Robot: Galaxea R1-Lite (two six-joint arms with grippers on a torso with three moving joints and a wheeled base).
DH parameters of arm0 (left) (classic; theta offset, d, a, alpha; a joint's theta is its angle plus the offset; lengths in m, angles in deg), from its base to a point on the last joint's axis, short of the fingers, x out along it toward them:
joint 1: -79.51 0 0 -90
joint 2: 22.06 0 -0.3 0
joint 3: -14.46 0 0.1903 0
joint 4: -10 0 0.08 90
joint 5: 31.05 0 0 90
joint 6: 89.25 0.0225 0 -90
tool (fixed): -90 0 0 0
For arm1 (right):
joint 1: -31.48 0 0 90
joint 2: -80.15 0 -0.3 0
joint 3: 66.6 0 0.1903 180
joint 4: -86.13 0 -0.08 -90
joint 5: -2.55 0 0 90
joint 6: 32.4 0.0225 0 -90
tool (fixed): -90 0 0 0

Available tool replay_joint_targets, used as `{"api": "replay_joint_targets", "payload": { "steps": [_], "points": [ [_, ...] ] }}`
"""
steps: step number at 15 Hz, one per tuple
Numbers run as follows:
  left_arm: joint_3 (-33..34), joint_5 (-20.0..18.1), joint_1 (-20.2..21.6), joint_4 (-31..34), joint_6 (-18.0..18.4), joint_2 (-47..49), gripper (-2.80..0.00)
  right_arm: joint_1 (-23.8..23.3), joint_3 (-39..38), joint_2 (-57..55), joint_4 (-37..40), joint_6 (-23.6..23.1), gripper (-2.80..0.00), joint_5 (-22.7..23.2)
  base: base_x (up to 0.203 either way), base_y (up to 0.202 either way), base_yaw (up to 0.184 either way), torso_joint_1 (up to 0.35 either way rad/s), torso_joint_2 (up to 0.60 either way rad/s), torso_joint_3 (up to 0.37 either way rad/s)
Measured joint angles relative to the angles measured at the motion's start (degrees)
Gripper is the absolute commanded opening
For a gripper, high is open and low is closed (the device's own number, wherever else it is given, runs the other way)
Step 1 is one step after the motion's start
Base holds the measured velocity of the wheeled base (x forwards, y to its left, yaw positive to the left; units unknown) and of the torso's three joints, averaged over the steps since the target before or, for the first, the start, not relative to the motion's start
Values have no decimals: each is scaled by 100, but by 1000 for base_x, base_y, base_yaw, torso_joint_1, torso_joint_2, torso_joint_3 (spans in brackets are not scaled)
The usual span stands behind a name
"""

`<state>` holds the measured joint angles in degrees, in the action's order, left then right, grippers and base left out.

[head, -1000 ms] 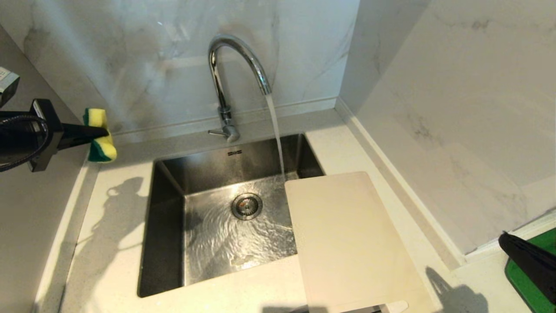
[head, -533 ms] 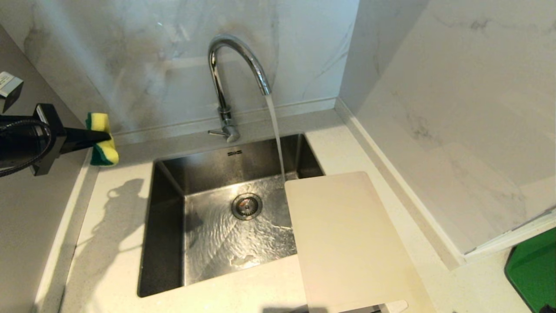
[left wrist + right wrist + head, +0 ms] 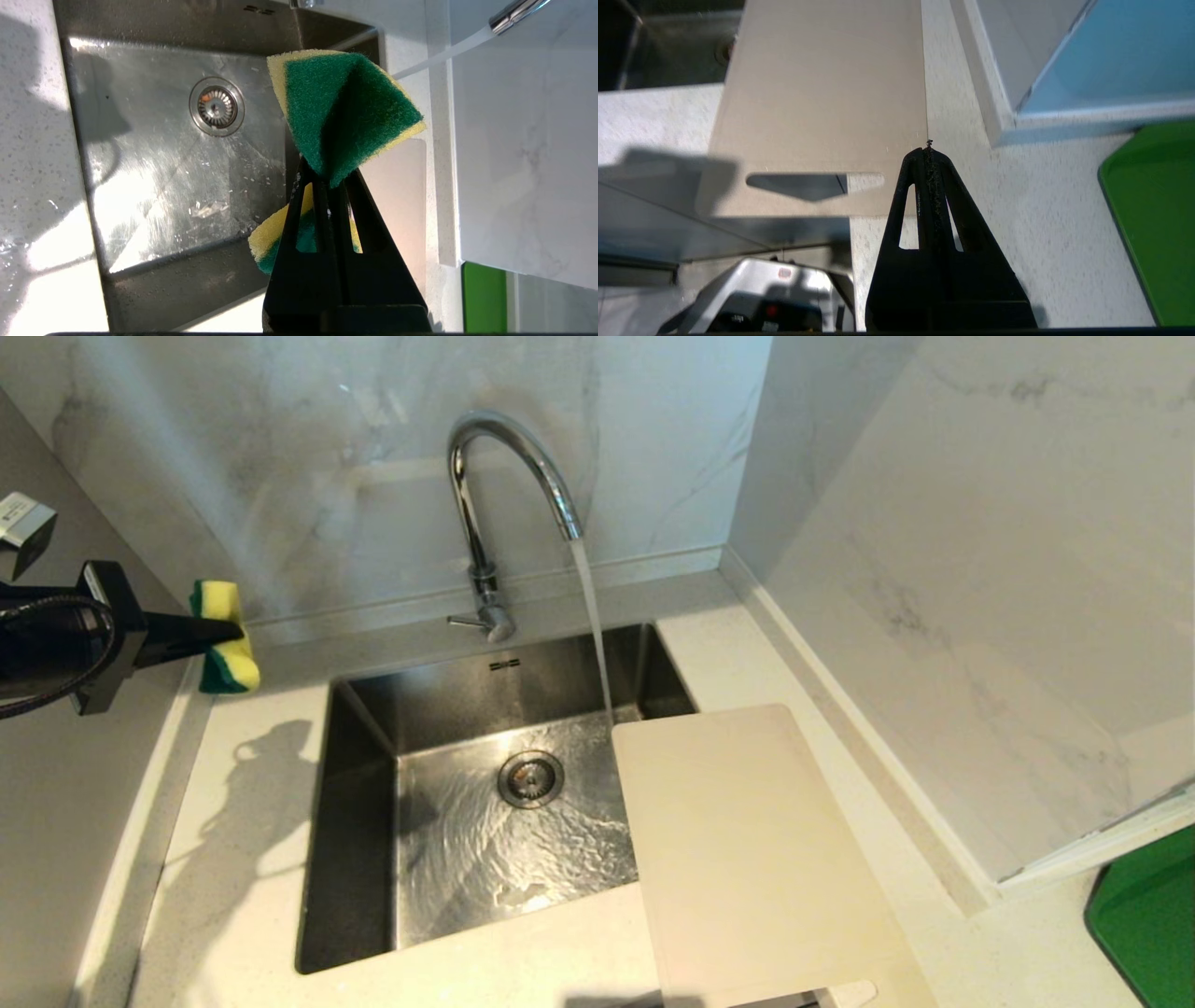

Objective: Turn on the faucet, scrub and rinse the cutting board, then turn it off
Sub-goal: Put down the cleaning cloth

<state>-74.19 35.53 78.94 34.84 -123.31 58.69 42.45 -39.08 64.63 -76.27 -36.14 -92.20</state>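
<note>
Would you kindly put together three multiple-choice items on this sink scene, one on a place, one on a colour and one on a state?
1. Where does the cutting board lie?
A. Flat in the sink basin
B. On the counter at the robot's right of the sink, one edge over the basin
C. Leaning against the back wall

2. What colours is the sponge in the left gripper?
A. Yellow and green
B. Blue and white
C. All pink

3. What is the faucet doing?
A. Dry
B. Dripping
C. Running steadily

Answers: 1 B, the board overhangs the basin's right rim; 2 A, green scouring face on yellow foam; 3 C, a stream falls from the spout and water ripples in the basin.
</note>
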Motion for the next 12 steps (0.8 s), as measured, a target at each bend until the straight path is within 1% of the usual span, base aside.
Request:
{"api": "replay_joint_targets", "payload": {
  "steps": [4,7,9,12],
  "points": [
    [56,7,-9,-9,7,40,-280,0,67,4,895,-77,-280,-806,0,0,0,0,0,0],
    [62,0,-6,-11,7,110,-280,-1,296,-53,1527,-216,-280,-1391,0,0,0,0,0,0],
    [49,-6,-11,-32,7,180,-280,-131,411,-149,1590,-287,-280,-1423,0,0,0,0,0,0],
    [52,-41,-13,-310,-26,256,-280,-482,472,-180,1574,-378,-280,-1418,0,0,0,0,0,0]
  ]
}}
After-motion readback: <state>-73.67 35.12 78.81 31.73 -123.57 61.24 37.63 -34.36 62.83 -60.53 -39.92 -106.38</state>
